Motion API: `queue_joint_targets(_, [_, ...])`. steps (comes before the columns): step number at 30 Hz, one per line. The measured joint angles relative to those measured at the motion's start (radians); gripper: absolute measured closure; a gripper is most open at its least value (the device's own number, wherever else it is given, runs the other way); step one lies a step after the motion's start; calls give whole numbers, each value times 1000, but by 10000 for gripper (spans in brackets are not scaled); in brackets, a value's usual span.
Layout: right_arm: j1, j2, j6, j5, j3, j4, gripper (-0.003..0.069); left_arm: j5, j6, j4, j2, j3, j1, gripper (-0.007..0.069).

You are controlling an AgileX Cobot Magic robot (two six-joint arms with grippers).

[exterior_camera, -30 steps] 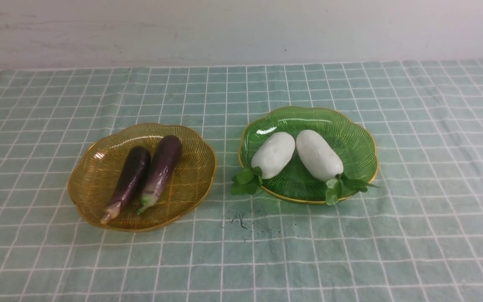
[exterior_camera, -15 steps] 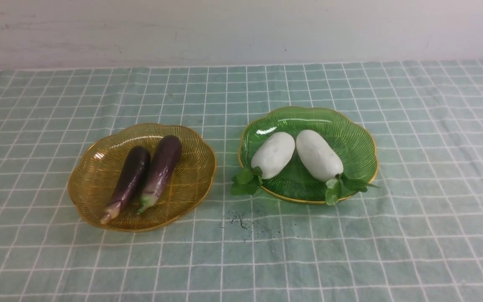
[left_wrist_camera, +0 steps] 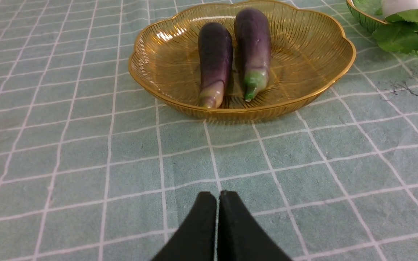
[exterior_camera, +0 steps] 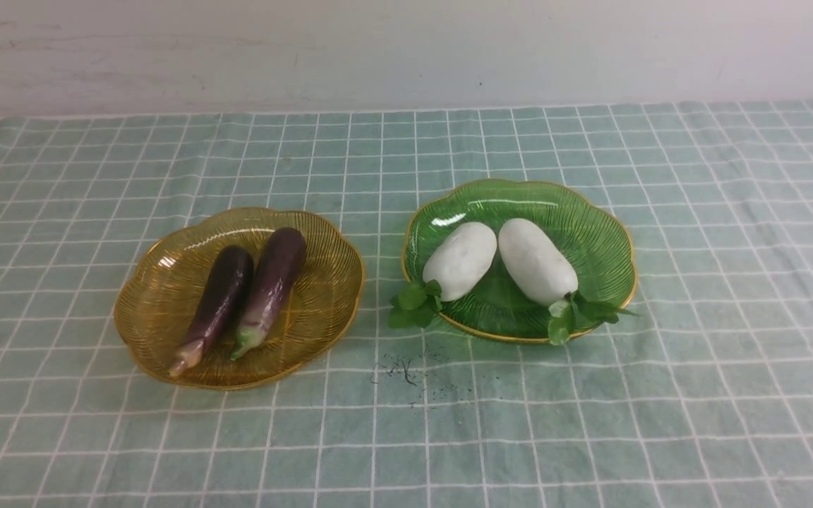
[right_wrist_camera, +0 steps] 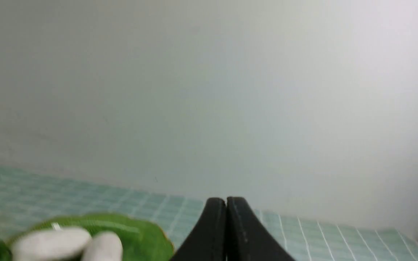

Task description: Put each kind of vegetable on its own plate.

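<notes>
From my seat, both eggplants (exterior_camera: 244, 296) lie side by side in the amber plate (exterior_camera: 159, 296), and both radishes (exterior_camera: 498, 261) lie in the green plate (exterior_camera: 597, 240), leaves spilling over its near rim. A dark smudge (exterior_camera: 406, 372) marks the checked cloth (exterior_camera: 660, 395) on the tabletop between the plates. Left fingers (left_wrist_camera: 201, 221) and right fingers (right_wrist_camera: 214, 232) are pressed together, empty, nothing near them.

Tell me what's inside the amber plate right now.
Two eggplants lie side by side in the amber plate, stem ends toward the robot. The ribbed plate floor around them is bare.
</notes>
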Motion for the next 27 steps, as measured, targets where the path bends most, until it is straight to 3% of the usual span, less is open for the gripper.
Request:
queue_joint_targets(8, [-61,1,41,56,249,-13,673,-1,0,-1,0,0,0,632])
queue_joint_targets(27, [-61,2,73,58,249,-15,673,-1,0,-1,0,0,1,632])
